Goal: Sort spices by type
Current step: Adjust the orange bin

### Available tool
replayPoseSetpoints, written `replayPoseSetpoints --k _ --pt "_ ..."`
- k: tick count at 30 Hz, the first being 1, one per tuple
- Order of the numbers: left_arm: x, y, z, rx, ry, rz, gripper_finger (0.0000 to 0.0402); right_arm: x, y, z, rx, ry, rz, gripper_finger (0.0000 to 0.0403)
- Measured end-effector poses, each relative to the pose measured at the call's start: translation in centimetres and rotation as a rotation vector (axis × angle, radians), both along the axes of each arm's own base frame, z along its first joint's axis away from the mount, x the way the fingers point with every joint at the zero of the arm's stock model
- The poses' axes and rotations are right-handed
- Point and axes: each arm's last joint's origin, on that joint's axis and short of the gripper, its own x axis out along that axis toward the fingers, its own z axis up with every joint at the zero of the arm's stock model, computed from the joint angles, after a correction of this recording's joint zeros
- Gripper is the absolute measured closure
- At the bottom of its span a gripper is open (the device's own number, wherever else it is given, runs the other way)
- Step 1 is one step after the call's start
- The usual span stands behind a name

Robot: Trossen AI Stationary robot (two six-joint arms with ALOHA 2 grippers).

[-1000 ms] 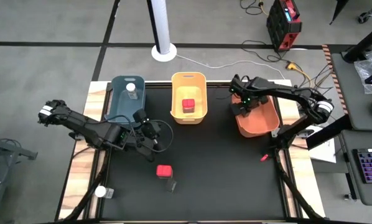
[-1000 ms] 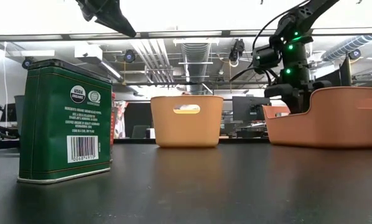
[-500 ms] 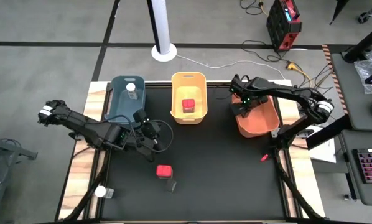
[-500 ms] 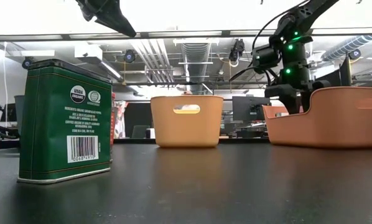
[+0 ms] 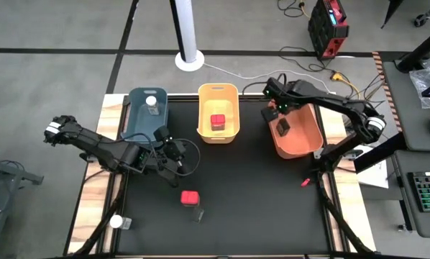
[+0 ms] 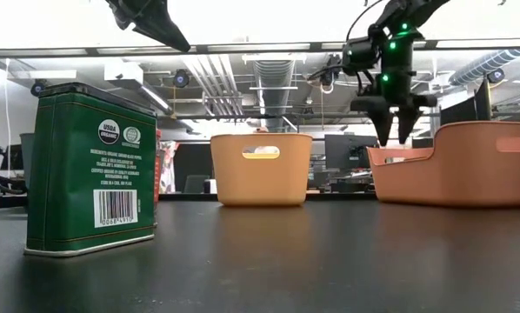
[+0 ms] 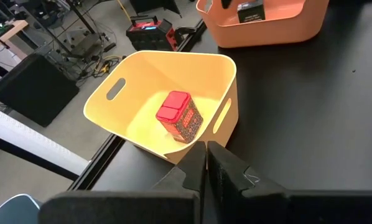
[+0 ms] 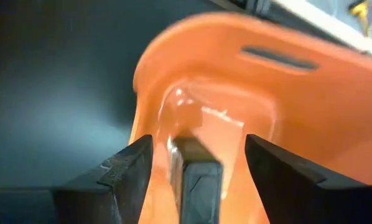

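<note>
Lying in the orange bin [image 5: 307,138], a dark jar [image 5: 282,127] sits below the wide-spread right tool [image 5: 278,109].

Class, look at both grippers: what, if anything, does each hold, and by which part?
Nothing is held. The right gripper is open above the dark jar in the orange bin; the left gripper is shut and empty.

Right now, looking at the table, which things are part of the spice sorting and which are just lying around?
Part of the job:
- red-lidded jar on the mat
- red-lidded jar in the yellow bin
- white-lidded jar in the blue bin
- dark jar in the orange bin
- white-lidded jar at the table's edge

Just lying about:
- white pole base
- red device on the floor
</note>
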Motion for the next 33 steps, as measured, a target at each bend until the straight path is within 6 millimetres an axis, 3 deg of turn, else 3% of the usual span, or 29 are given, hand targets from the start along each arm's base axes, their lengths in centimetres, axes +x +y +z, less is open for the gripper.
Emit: replayPoseSetpoints --k 5,13,23,33 --pt "0.0 0.0 0.0 0.000 0.000 0.000 0.0402 0.2 -0.2 0.3 -0.034 -0.001 0.003 0.0211" --pt "0.0 0.0 0.0 -0.003 -0.003 0.002 0.0402 1.2 -1.1 -1.9 -0.080 -0.029 0.041 0.0380" --pt "0.0 0.0 0.0 -0.003 -0.003 0.002 0.0402 2.1 -2.3 -4.0 -0.105 0.042 0.022 0.0393" --pt "0.0 0.0 0.0 -0.003 -0.002 0.002 0.0402 1.9 -3.6 -5.0 -0.159 0.112 -0.006 0.0394"
